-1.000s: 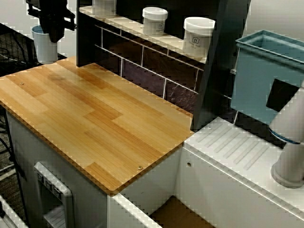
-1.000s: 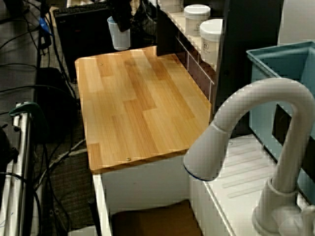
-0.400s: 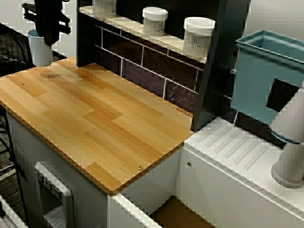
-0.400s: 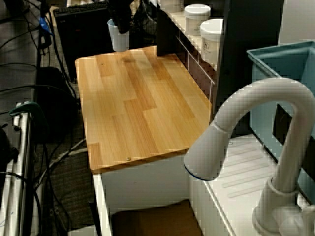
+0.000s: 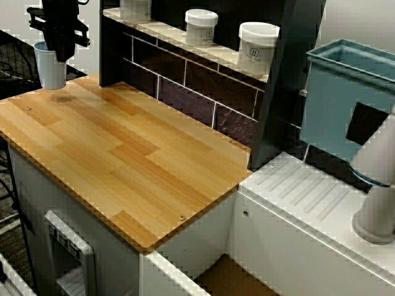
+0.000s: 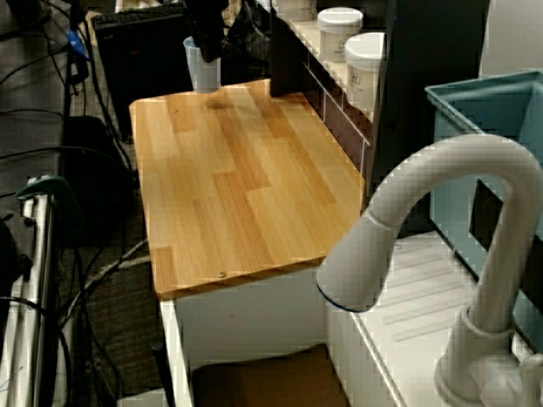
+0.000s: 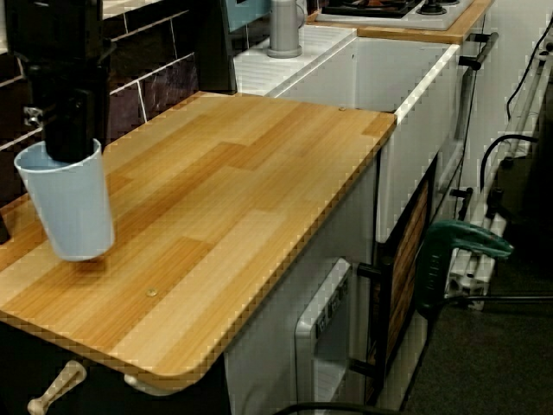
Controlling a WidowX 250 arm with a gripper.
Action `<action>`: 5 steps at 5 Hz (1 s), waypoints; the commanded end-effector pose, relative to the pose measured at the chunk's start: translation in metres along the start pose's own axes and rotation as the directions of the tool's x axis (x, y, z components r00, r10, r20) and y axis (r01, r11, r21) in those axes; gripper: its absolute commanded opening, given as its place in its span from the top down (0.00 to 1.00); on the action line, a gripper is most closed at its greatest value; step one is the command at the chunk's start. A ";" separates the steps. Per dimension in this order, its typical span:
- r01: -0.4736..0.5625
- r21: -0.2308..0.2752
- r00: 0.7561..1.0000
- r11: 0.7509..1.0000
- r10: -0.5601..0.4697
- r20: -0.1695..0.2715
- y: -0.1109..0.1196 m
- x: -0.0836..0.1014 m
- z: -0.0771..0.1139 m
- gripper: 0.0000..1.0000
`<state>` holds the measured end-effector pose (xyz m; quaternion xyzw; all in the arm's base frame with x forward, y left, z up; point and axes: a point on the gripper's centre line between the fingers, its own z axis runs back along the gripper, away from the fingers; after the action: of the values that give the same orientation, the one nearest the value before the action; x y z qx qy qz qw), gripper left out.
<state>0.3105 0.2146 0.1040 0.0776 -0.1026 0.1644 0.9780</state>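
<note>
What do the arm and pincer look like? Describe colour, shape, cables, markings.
The arm is matte black and boxy, narrowing to a black pincer. Small brackets jut from its sides. No cables or markings show.

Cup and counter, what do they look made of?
The cup: probably plastic, pale blue and matte, judging by its thin, plain wall. The counter: wood or wood-look laminate, satin smooth, showing plank-pattern grain in light and honey tones.
</note>
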 end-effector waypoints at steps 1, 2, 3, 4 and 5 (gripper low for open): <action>0.010 0.004 0.999 1.000 -0.010 0.047 -0.003 -0.005 0.017 1.00; 0.000 0.014 0.999 1.000 -0.001 0.047 0.000 -0.003 0.012 1.00; 0.002 0.016 0.999 1.000 -0.002 0.039 0.000 -0.002 0.010 1.00; 0.000 0.010 1.000 1.000 0.000 0.031 -0.002 -0.001 0.012 0.00; 0.001 0.006 1.000 1.000 -0.001 0.025 -0.002 -0.003 0.013 0.00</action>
<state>0.3059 0.2063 0.0938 0.0712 -0.0900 0.1636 0.9798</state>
